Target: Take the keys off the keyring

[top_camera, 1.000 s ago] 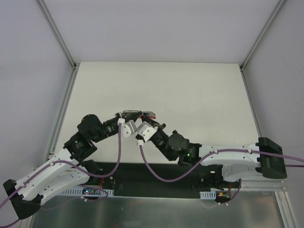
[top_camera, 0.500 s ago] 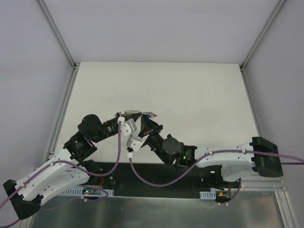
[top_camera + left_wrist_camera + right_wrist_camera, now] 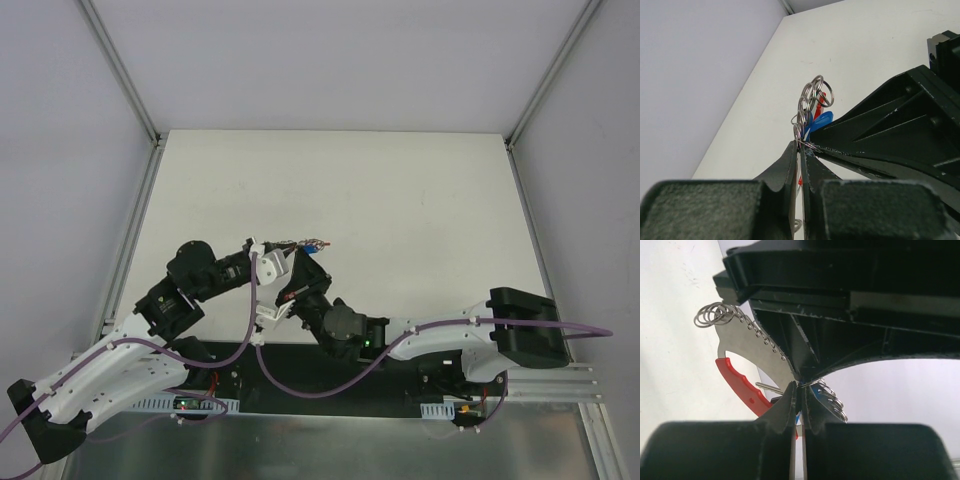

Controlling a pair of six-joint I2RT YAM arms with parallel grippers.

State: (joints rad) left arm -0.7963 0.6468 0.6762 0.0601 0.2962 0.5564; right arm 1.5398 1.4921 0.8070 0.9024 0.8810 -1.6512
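The left pincer (image 3: 801, 148) and the right pincer (image 3: 799, 388) are both clenched on the thin wire of the keyring (image 3: 813, 95), meeting tip to tip and holding it off the counter (image 3: 420, 200). Its red tag (image 3: 740, 382) and small rings hang as one bunch; I cannot pick out single keys, so I judge none freed yet and all the parting left

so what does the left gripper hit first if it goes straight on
the keyring, its wire rings sitting right at the shut jaws of the left gripper; right there too are the right gripper's fingers, and past that table, depth unclear
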